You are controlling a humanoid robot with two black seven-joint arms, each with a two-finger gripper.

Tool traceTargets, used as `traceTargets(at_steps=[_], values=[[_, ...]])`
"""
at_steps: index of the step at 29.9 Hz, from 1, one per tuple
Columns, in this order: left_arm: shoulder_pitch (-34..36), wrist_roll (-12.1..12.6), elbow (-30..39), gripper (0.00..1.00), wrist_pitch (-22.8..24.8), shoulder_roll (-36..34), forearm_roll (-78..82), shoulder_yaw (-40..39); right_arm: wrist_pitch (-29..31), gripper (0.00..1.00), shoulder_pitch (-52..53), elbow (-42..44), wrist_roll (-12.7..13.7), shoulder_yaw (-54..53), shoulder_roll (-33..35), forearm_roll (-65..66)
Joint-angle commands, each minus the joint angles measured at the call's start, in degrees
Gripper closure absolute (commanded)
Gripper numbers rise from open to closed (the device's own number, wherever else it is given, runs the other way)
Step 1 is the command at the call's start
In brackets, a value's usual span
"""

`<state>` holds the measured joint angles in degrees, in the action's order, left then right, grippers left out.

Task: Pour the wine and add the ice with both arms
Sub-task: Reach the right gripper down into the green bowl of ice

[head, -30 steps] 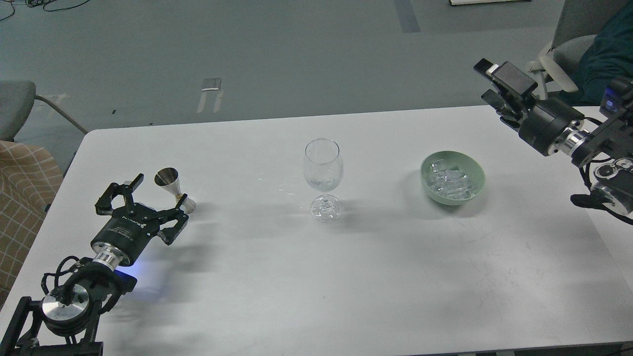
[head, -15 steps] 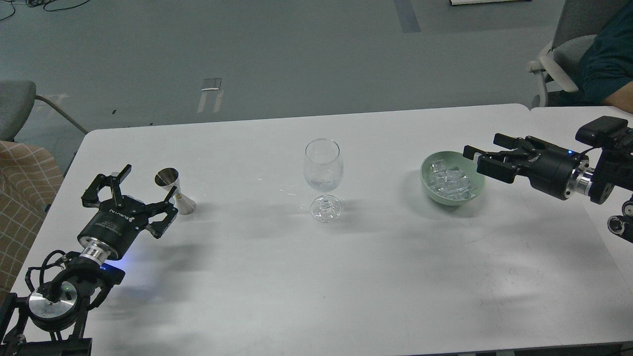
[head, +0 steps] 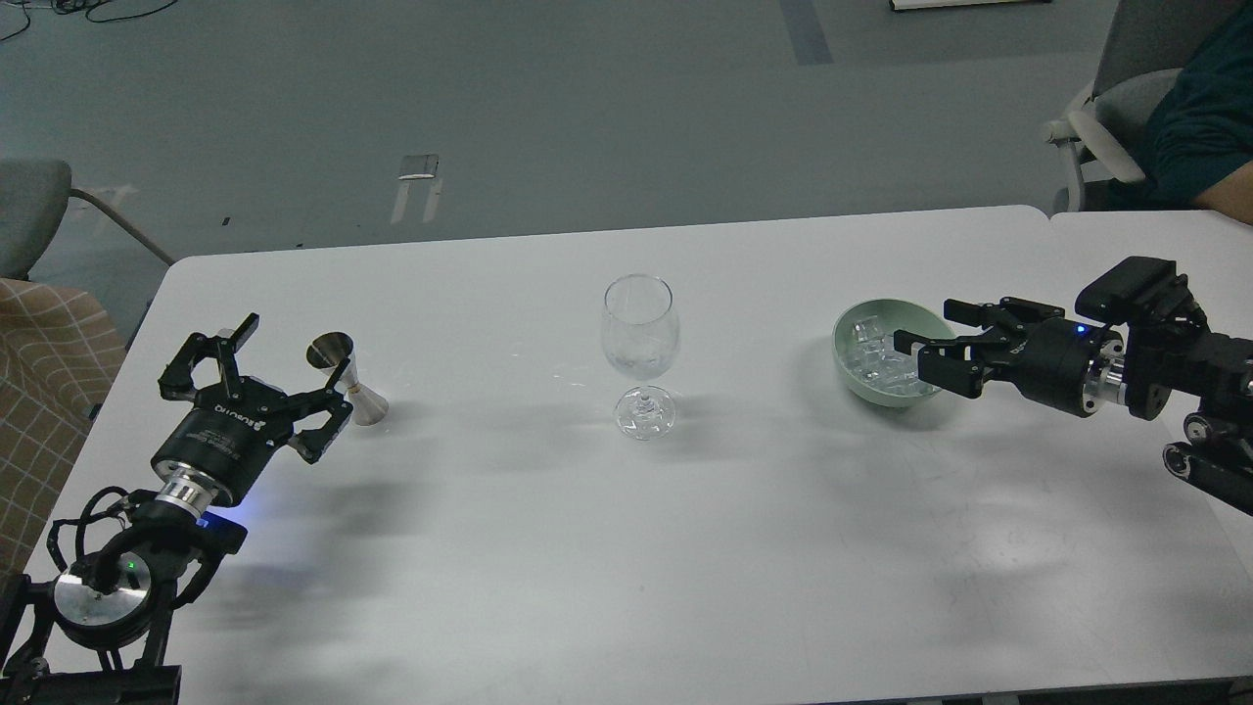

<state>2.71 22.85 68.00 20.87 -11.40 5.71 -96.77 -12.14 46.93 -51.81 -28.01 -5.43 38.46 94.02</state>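
A clear stemmed wine glass (head: 640,345) stands upright at the middle of the white table (head: 607,548). A small steel jigger (head: 345,380) stands at the left. My left gripper (head: 282,370) is open just left of the jigger, with one finger close to it, not closed on it. A pale green bowl (head: 859,384) at the right holds several clear ice cubes (head: 874,354). My right gripper (head: 928,340) is open and empty, its fingers over the bowl's right rim, above the ice.
A person in a dark teal sleeve (head: 1199,108) sits on a grey chair (head: 1116,108) at the back right. Another grey chair (head: 34,211) and a checked cloth (head: 44,392) are at the left edge.
My right arm swung down from high at the back right and came in left, so its gripper now reaches over the bowl's rim. My left gripper rose a little, still just left of the jigger.
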Motion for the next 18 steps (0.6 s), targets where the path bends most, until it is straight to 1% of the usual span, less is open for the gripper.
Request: traceTargets(at_steps=[1,12,18], values=[[0.02,-0.09,0.12,0.02,-0.04,0.06,0.00,0.00,0.01,0.37,0.36,1.71,0.01,1.03,-1.11,0.72],[0.10,-0.09,0.82,0.02,-0.04,0.15,-0.09,0.00,0.45,0.37,1.15,3.47,0.01,1.64,-2.25,3.01],[0.28,-0.09,1.00,0.02,-0.12,0.50,0.00,0.00,0.45,0.37,2.55,6.19,0.01,4.81,-4.62,3.01]])
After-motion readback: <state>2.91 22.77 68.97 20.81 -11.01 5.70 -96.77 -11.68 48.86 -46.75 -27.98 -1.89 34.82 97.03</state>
